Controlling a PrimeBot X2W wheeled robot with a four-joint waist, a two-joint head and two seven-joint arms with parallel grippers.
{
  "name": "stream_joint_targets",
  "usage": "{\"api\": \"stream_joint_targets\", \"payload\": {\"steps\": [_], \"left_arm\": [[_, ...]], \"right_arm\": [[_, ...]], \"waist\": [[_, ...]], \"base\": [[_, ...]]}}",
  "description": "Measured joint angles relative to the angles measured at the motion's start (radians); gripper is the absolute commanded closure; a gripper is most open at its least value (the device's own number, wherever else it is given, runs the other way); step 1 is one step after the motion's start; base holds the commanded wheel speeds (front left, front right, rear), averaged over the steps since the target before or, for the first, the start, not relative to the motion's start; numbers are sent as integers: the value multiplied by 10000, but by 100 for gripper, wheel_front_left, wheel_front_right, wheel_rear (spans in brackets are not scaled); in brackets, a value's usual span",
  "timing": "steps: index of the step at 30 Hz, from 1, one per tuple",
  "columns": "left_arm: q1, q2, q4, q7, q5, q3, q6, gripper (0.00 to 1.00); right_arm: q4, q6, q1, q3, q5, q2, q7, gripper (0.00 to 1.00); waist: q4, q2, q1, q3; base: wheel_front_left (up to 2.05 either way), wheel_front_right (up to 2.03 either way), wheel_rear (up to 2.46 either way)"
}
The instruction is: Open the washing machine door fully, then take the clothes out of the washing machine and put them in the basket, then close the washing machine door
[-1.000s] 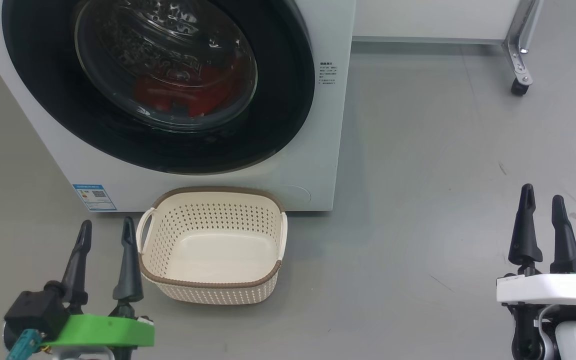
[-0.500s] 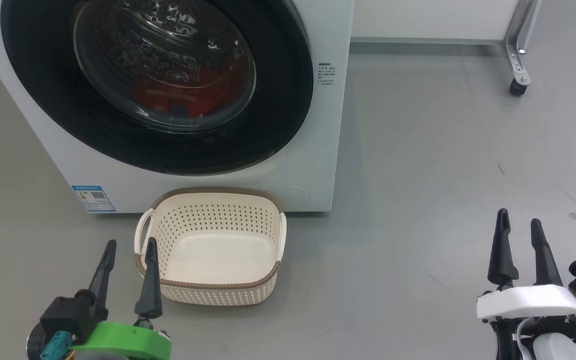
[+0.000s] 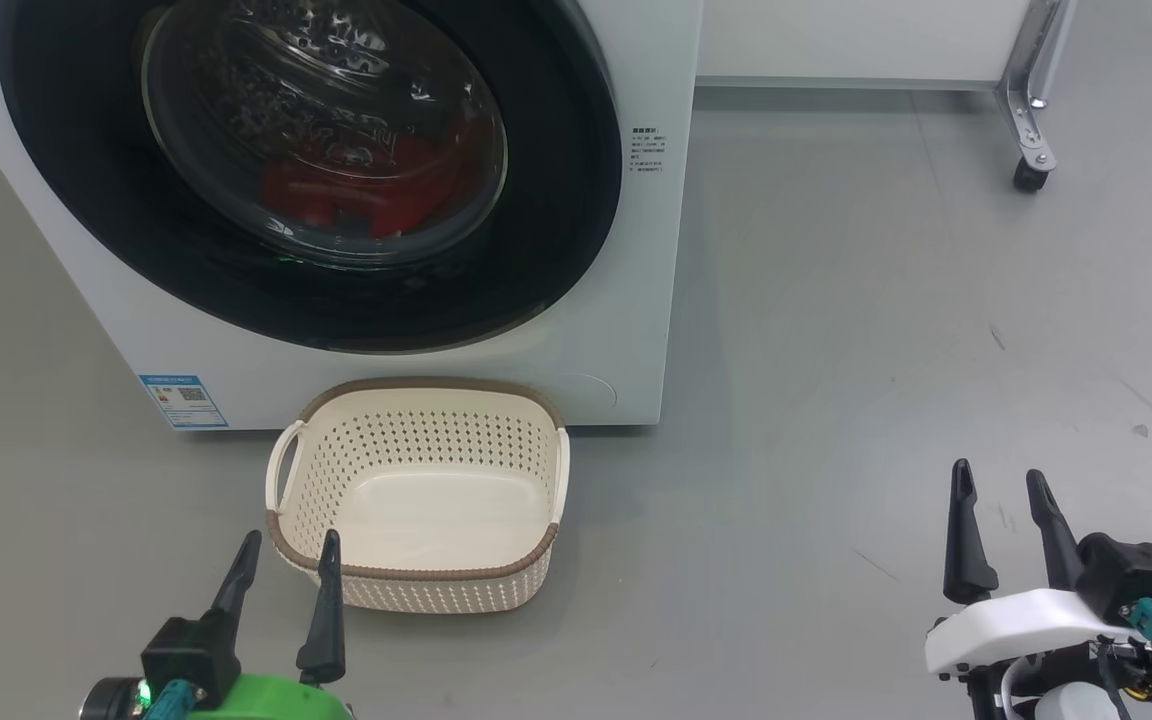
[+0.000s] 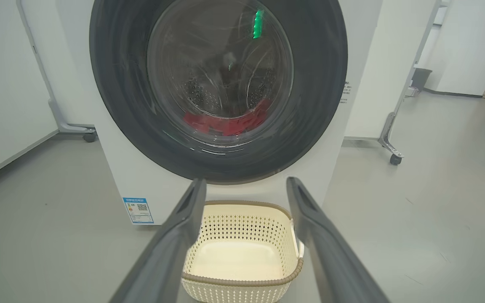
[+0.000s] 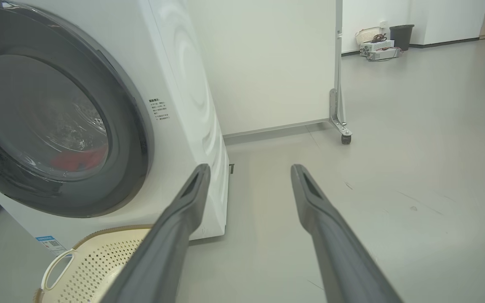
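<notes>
I'm facing the washing machine (image 3: 626, 300), its washing machine door (image 3: 556, 200) sitting shut, so I'm judging the opening step is not yet begun. The basket (image 3: 436, 383) is standing empty just before it, the clothes (image 3: 356, 195) lying behind the glass. The left gripper (image 3: 293, 537) and right gripper (image 3: 998, 470) are hanging low, fingers apart and empty. Next I'm needing a reach to the door's edge.

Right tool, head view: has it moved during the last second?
Yes. The right tool has come down-left, toward the robot: its tips stood above the dark floor spot, now below it.
</notes>
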Motion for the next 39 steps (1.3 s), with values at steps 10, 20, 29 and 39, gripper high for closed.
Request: {"api": "stream_joint_targets", "payload": {"steps": [10, 20, 29, 39], "left_arm": [[-13, 2, 416, 0, 96, -115, 100, 0], [-27, 4, 579, 0, -230, -88, 261, 0], [-49, 4, 681, 0, -230, -96, 274, 0], [-148, 4, 734, 0, -230, -94, 347, 0]], "right_arm": [[336, -180, -42, 125, -105, 77, 10, 0], [510, -259, -138, 153, -107, 84, 10, 0], [621, -261, -251, 165, -109, 88, 10, 0], [754, -263, -266, 198, -123, 92, -2, 0]], "waist": [[-24, 0, 0, -3], [-20, 0, 0, 7], [-18, 0, -1, 26], [-9, 0, 0, 41]], "base": [[0, 0, 0], [0, 0, 0], [0, 0, 0], [0, 0, 0]]}}
